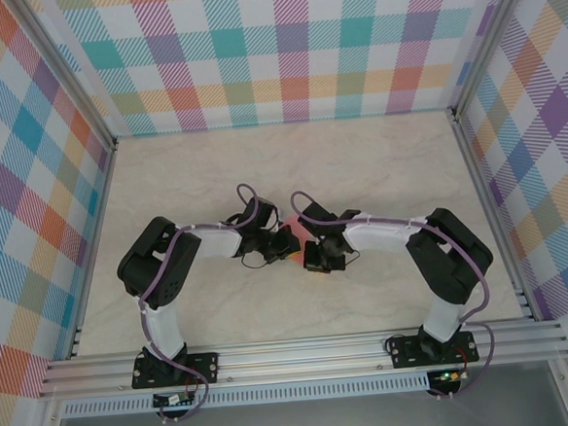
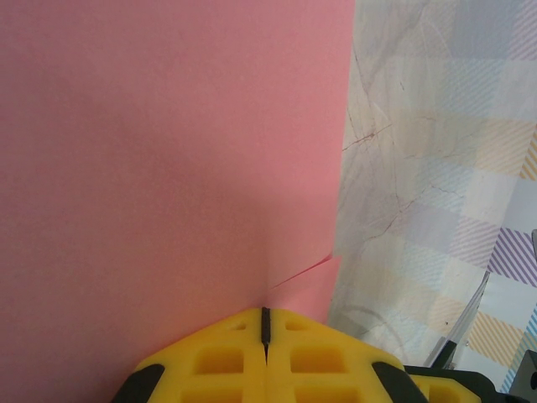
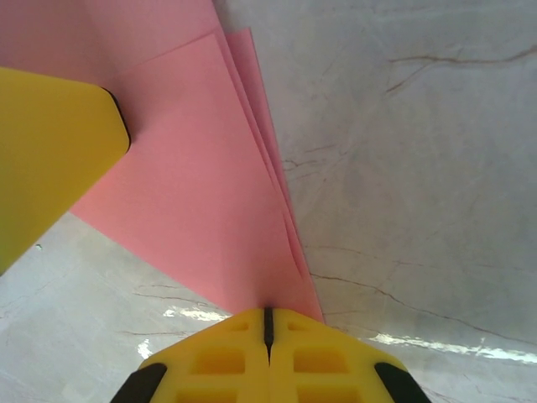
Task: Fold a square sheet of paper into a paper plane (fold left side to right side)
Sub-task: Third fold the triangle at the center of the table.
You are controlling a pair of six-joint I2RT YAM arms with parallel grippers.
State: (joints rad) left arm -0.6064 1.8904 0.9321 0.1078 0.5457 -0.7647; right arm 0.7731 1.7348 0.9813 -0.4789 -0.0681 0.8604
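Two arms: we see both reaching inward, their wrists meeting over the middle of the table (image 1: 378,158).
left gripper (image 2: 265,323): yellow fingers closed together with only a thin seam between them. The tips sit against the sheet of paper (image 2: 168,151).
right gripper (image 3: 268,323): fingers likewise closed together. The paper's narrow end runs right up to the tips, and we cannot tell whether any paper is nipped in the seam.
sheet of paper: salmon pink. It spreads ahead and left of the left gripper's tips. Ahead of the right gripper it widens up-left, with several layered edges along its right side.
crease (image 2: 298,273): short slanted line just ahead-right of the left gripper's tips.
table: marbled, bare to the right of each gripper.
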